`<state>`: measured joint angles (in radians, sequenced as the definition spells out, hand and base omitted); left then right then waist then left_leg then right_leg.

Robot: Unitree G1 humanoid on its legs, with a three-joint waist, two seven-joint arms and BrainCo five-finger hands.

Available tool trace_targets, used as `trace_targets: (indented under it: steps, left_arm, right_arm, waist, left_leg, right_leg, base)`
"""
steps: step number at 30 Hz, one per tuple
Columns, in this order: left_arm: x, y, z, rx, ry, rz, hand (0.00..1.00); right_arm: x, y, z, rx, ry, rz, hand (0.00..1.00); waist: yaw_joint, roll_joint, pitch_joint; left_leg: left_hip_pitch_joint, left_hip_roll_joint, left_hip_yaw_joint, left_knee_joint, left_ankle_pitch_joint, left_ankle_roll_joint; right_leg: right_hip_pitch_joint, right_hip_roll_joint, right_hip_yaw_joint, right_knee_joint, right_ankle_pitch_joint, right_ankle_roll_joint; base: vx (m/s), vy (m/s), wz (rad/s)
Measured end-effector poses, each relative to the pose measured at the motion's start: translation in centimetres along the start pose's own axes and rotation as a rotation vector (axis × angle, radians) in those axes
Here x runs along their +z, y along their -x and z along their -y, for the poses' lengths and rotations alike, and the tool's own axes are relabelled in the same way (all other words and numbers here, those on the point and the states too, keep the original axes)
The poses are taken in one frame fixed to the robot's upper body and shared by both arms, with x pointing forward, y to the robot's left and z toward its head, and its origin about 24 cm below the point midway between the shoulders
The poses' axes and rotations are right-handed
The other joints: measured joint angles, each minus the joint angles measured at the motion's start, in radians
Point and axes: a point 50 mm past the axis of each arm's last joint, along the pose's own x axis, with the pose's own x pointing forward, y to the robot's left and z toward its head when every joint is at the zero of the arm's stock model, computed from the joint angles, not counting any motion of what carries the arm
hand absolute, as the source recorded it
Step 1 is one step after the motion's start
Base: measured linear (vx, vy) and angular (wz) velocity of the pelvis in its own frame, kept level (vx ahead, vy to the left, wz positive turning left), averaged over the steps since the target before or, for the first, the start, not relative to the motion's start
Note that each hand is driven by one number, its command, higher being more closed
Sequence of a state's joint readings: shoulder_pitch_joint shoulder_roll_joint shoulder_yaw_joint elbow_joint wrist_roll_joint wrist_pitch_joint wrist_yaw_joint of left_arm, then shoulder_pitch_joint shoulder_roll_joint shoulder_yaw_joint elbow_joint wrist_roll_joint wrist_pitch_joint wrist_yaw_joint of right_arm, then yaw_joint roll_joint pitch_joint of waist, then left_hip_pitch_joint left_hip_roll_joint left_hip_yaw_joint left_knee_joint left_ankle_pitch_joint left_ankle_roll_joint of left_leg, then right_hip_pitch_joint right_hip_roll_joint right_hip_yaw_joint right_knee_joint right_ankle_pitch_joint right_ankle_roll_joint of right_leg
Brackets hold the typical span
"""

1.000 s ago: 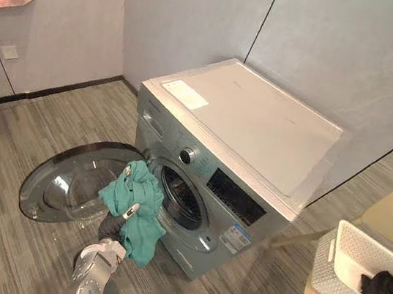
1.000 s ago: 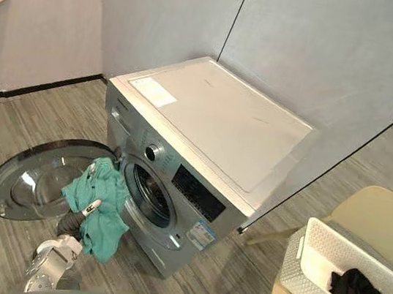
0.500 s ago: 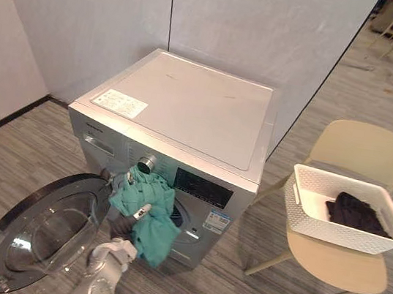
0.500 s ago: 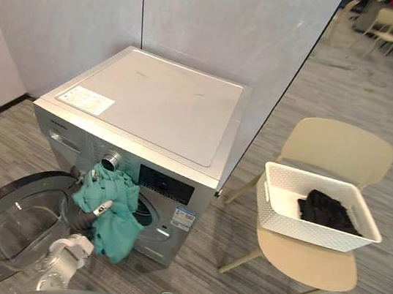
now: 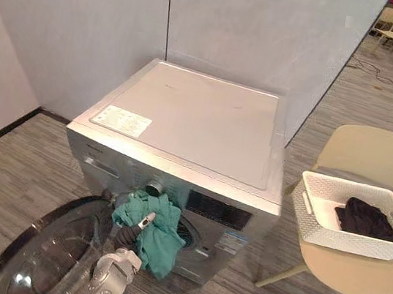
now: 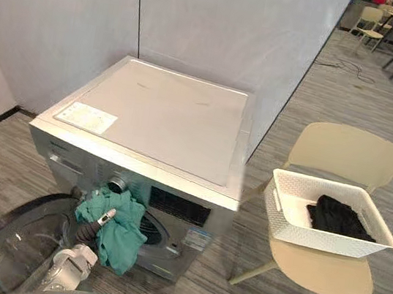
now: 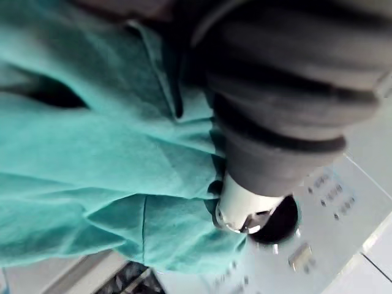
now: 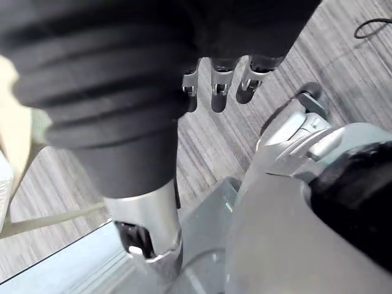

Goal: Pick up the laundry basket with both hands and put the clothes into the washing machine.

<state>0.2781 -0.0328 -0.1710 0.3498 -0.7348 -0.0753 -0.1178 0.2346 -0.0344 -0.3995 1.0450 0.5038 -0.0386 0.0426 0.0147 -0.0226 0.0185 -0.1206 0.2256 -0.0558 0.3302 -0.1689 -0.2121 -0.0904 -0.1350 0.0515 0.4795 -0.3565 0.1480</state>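
Loading step. My left hand (image 5: 145, 220) grips teal garment (image 5: 160, 243) at washing machine (image 5: 201, 118) mouth; right hand (image 8: 219, 82) relaxed, empty. Next I push garment deep into drum, then release.

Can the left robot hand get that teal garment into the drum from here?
Probably yes: the left robot hand holds the teal garment right at the drum mouth, the door swung open.

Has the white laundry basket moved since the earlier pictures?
No. The laundry basket still sits on the seat of the beige chair, to the right of the washing machine; only the camera has shifted.
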Motion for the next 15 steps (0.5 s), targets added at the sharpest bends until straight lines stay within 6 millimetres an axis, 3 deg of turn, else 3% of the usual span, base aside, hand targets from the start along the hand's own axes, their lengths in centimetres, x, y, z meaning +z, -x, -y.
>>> trace_targets:
  steps: [1,2,5,7,9,10,11,13,14,15]
  left_arm:
    - [0.0,0.1,-1.2,0.024,-0.05,-0.033,1.0]
    - [0.2,0.1,-1.5,0.026,-0.077,-0.043,1.0]
    - [0.4,-0.7,-0.4,-0.046,-0.166,-0.075,1.0]
    - [-0.4,-0.7,0.4,-0.086,-0.182,-0.107,1.0]
    - [-0.5,-0.7,1.6,-0.144,-0.206,-0.115,1.0]
    - [-0.3,-0.7,2.3,-0.175,-0.215,-0.105,1.0]
    - [-0.1,-0.8,2.5,-0.188,-0.22,-0.097,1.0]
    - [0.9,-1.9,4.3,-0.263,-0.257,-0.066,1.0]
    - [1.1,-2.2,4.8,-0.288,-0.273,-0.062,1.0]
    - [1.6,-2.8,6.3,-0.342,-0.293,-0.046,1.0]
  right_arm:
    - [-0.9,0.0,-0.5,0.007,-0.019,-0.03,0.0]
    - [-1.1,0.1,-0.7,0.01,-0.028,-0.035,0.0]
    - [-0.9,0.0,-0.9,0.012,-0.034,-0.03,0.0]
    - [0.1,-0.3,-1.5,0.038,-0.006,-0.001,0.0]
    - [2.7,-0.5,-3.7,0.126,0.077,0.087,0.0]
    - [4.0,-0.5,-5.5,0.185,0.111,0.138,0.0]
    - [4.3,-0.4,-6.4,0.215,0.126,0.151,0.0]
    - [6.2,0.1,-10.0,0.34,0.191,0.235,0.0]
    - [6.6,0.3,-10.9,0.371,0.203,0.255,0.0]
    - [7.6,0.9,-12.6,0.433,0.228,0.309,0.0]
  waist:
    - [-0.015,-0.026,-0.011]
    - [-0.024,-0.036,-0.016]
    - [-0.023,-0.031,-0.013]
    - [-0.015,-0.026,-0.006]
    - [-0.012,-0.008,0.047]
    - [-0.018,0.011,0.088]
    - [-0.02,0.007,0.101]
    - [-0.009,-0.009,0.177]
    - [-0.011,-0.015,0.183]
    - [-0.014,-0.03,0.216]
  left_leg:
    - [-0.013,-0.052,0.017,0.011,-0.012,0.029]
    - [-0.03,-0.071,0.018,0.039,-0.026,0.041]
    - [-0.086,-0.108,0.041,0.136,-0.095,0.085]
    - [-0.07,-0.112,0.091,0.135,-0.109,0.11]
    - [-0.039,-0.113,0.153,0.136,-0.116,0.133]
    - [-0.032,-0.104,0.184,0.139,-0.118,0.146]
    - [-0.032,-0.1,0.196,0.139,-0.116,0.148]
    - [-0.08,-0.075,0.224,0.187,-0.118,0.148]
    - [-0.122,-0.07,0.224,0.218,-0.123,0.145]
    - [-0.195,-0.069,0.221,0.295,-0.158,0.14]
  right_leg:
    - [0.002,-0.05,0.015,-0.029,0.024,0.022]
    - [0.006,-0.068,0.019,-0.043,0.037,0.036]
    - [-0.004,-0.103,0.028,-0.082,0.132,0.046]
    - [-0.066,-0.109,0.065,-0.008,0.201,0.019]
    - [-0.18,-0.115,0.063,0.15,0.303,-0.062]
    - [-0.246,-0.116,0.038,0.225,0.324,-0.061]
    - [-0.272,-0.114,0.01,0.254,0.304,-0.049]
    - [-0.341,-0.076,-0.154,0.283,0.212,-0.048]
    - [-0.36,-0.06,-0.186,0.263,0.215,-0.055]
    - [-0.383,-0.051,-0.239,0.216,0.191,-0.105]
  base:
    - [0.23,0.431,-0.06]
    - [0.2,0.386,0.08]
    - [0.13,0.394,-0.13]
    - [0.05,0.312,-0.61]
    - [-0.01,0.29,-0.84]
    - [-0.06,0.2,-0.67]
    - [-0.08,0.156,-0.62]
    - [-0.11,-0.004,-0.41]
    - [-0.2,-0.099,-0.1]
    - [-0.2,-0.115,-0.21]
